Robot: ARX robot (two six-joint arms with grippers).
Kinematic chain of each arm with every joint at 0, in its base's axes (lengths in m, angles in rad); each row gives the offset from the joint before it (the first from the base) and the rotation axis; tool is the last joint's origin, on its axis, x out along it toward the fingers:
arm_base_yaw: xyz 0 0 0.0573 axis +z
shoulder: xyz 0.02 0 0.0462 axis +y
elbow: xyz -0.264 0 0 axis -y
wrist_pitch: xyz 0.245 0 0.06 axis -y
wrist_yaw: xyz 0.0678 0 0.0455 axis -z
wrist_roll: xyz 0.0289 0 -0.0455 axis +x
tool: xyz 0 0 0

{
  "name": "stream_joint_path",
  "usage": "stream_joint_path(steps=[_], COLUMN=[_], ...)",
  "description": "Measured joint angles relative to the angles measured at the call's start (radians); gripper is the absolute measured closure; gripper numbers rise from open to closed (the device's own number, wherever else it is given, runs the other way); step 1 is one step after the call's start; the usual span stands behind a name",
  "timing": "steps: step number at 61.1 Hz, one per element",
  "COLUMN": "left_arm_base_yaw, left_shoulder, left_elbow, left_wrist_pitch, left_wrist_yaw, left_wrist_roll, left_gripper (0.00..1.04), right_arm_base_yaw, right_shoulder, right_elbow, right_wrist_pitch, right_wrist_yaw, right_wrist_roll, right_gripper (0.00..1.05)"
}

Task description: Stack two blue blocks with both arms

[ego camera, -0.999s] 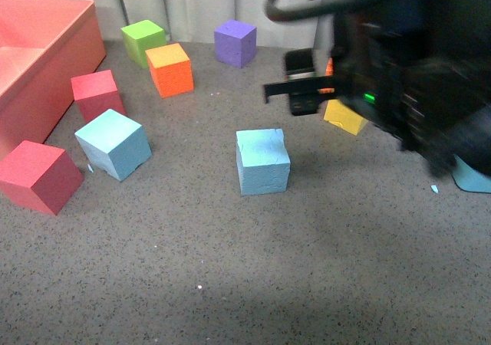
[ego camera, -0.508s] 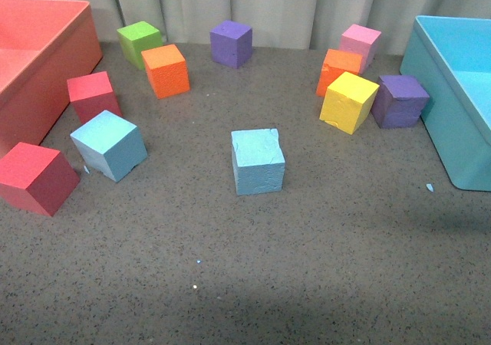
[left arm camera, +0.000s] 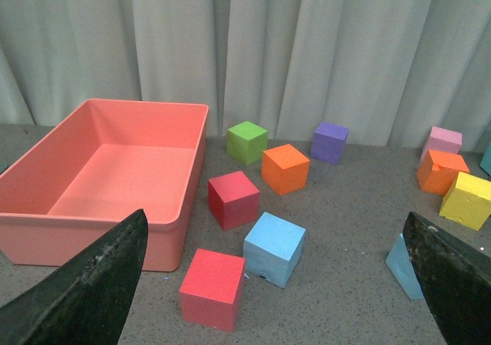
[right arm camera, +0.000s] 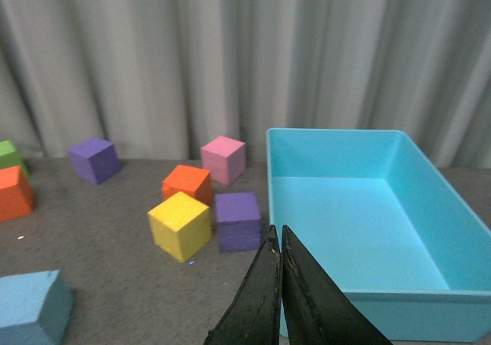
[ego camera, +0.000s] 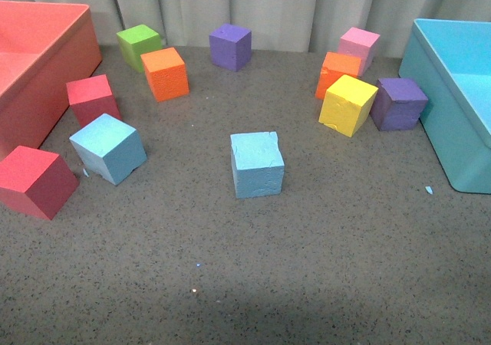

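Surface: grey speckled worktop (ego camera: 322, 268), with a pale pleated curtain (ego camera: 291, 8) along its far edge. One chipped sky-blue foam cube (ego camera: 257, 165) sat mid-worktop and a second sky-blue foam cube (ego camera: 107, 147) sat near the left edge. The left tool (left arm camera: 274, 215) had its black fingers spread wide, gripping nothing. The right tool (right arm camera: 278, 241) had its fingers pressed together, gripping nothing.

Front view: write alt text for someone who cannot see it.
A light blue cube sits centrally on a grey table, a second blue cube apart to its left, unstacked. Other coloured cubes lie between a red bin and a turquoise bin; no arm shows.
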Motion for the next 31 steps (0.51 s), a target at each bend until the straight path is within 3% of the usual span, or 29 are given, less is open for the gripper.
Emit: stream_joint_path(steps=[31], left_arm_base_yaw=[0.0], left_shoulder=[0.0], left_elbow=[0.0], left_wrist_pitch=[0.0], left_wrist_yaw=[0.0], left_wrist_roll=[0.0], left_gripper=[0.07], right_arm_base_yaw=[-0.028], right_shoulder=[-0.378], right_elbow=[-0.036], right_wrist_pitch=[-0.33], right_wrist_yaw=[-0.009], right_wrist_roll=[0.001], right_gripper=[1.04])
